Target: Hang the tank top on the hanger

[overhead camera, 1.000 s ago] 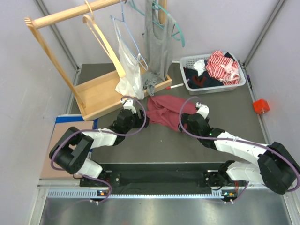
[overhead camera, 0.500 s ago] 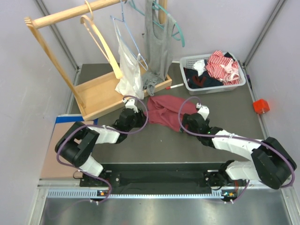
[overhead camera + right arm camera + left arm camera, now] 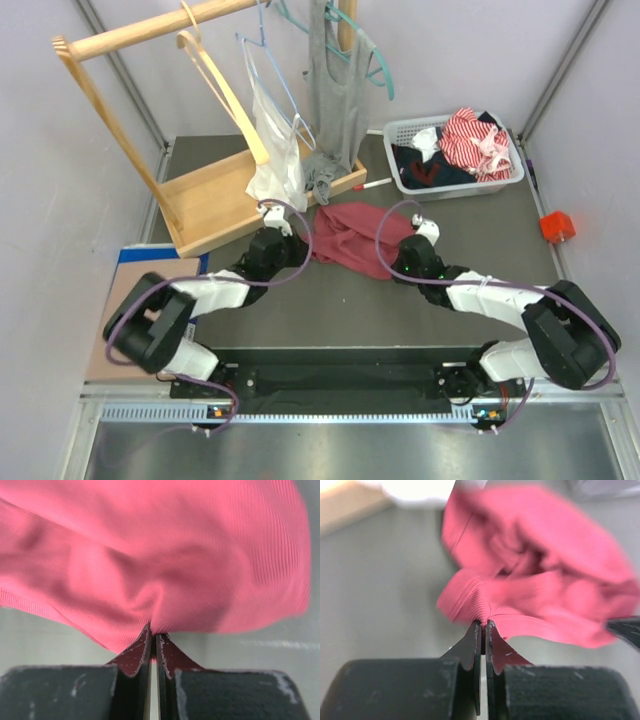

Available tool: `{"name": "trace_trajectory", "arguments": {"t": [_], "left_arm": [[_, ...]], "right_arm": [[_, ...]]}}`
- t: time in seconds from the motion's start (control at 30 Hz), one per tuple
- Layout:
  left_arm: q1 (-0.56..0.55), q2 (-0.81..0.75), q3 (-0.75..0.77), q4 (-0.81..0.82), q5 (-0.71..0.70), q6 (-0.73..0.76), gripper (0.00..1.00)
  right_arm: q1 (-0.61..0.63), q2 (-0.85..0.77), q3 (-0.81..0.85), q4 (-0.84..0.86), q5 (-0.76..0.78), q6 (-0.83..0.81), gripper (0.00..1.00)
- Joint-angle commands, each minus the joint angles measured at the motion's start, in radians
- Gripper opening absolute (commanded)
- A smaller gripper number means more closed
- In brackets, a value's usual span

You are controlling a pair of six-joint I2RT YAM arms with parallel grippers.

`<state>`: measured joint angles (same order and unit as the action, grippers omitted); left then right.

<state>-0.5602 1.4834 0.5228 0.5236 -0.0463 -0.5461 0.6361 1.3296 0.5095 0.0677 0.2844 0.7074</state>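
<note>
Top external: left claw (image 3: pixel 301 246), right claw (image 3: pixel 392 263) pinch one tank top (image 3: pixel 350 232).

Left wrist view: tank top (image 3: pixel 535 580) blurred, cropped at top. Right wrist view crops it top and left. Overhead, grey tank top (image 3: pixel 335 90) runs off the top edge.

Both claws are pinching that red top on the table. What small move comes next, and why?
Probably the right gripper opening. The left gripper and right gripper are each shut on the tank top, which lies crumpled on the table; the hanger hangs higher on the rack.
</note>
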Motion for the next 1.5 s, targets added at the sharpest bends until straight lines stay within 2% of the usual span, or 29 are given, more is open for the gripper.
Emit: {"name": "trace_trajectory", "arguments": {"t": [0.0, 0.13, 0.23, 0.4, 0.47, 0.6, 0.7, 0.73, 0.77, 0.83, 0.93, 1.13, 1.3, 1.47], "left_arm": [[-0.003, -0.262, 0.034, -0.103, -0.029, 0.058, 0.00], [-0.003, -0.539, 0.034, -0.255, -0.079, 0.104, 0.00], [-0.004, -0.688, 0.048, -0.350, -0.053, 0.156, 0.00], [-0.004, -0.825, 0.103, -0.517, 0.011, 0.219, 0.00], [-0.004, -0.867, 0.097, -0.519, 0.017, 0.225, 0.00], [-0.004, -0.865, 0.004, -0.488, -0.024, 0.213, 0.00], [-0.004, -0.798, -0.052, -0.478, -0.084, 0.187, 0.00], [-0.004, -0.763, -0.061, -0.476, -0.124, 0.173, 0.00], [-0.004, -0.747, -0.069, -0.484, -0.142, 0.164, 0.00], [-0.004, -0.715, -0.087, -0.482, -0.176, 0.166, 0.00], [-0.004, -0.707, -0.104, -0.482, -0.185, 0.179, 0.00], [-0.004, -0.715, -0.187, -0.401, -0.193, 0.176, 0.00], [-0.003, -0.686, -0.191, -0.402, -0.185, 0.172, 0.00], [-0.003, -0.683, -0.185, -0.413, -0.181, 0.169, 0.00]], "right_arm": [[-0.010, -0.052, 0.157, -0.017, 0.009, -0.084, 0.00], [-0.006, -0.154, 0.240, -0.097, 0.062, -0.141, 0.00], [0.002, -0.214, 0.297, -0.149, 0.079, -0.177, 0.00], [0.057, -0.306, 0.354, -0.198, 0.122, -0.198, 0.00], [0.059, -0.314, 0.353, -0.186, 0.093, -0.194, 0.00], [0.059, -0.265, 0.345, -0.171, 0.082, -0.190, 0.03], [0.059, -0.190, 0.351, -0.170, 0.088, -0.195, 0.16], [0.057, -0.170, 0.357, -0.172, 0.085, -0.195, 0.44], [0.059, -0.153, 0.374, -0.186, 0.084, -0.206, 0.56], [0.057, -0.121, 0.385, -0.197, 0.055, -0.210, 0.73], [0.060, -0.136, 0.373, -0.183, 0.009, -0.233, 0.77], [0.106, -0.242, 0.366, -0.178, -0.088, -0.313, 0.77], [0.250, -0.264, 0.477, -0.218, -0.073, -0.394, 0.77], [0.347, -0.216, 0.713, -0.284, -0.067, -0.497, 0.78]]}}
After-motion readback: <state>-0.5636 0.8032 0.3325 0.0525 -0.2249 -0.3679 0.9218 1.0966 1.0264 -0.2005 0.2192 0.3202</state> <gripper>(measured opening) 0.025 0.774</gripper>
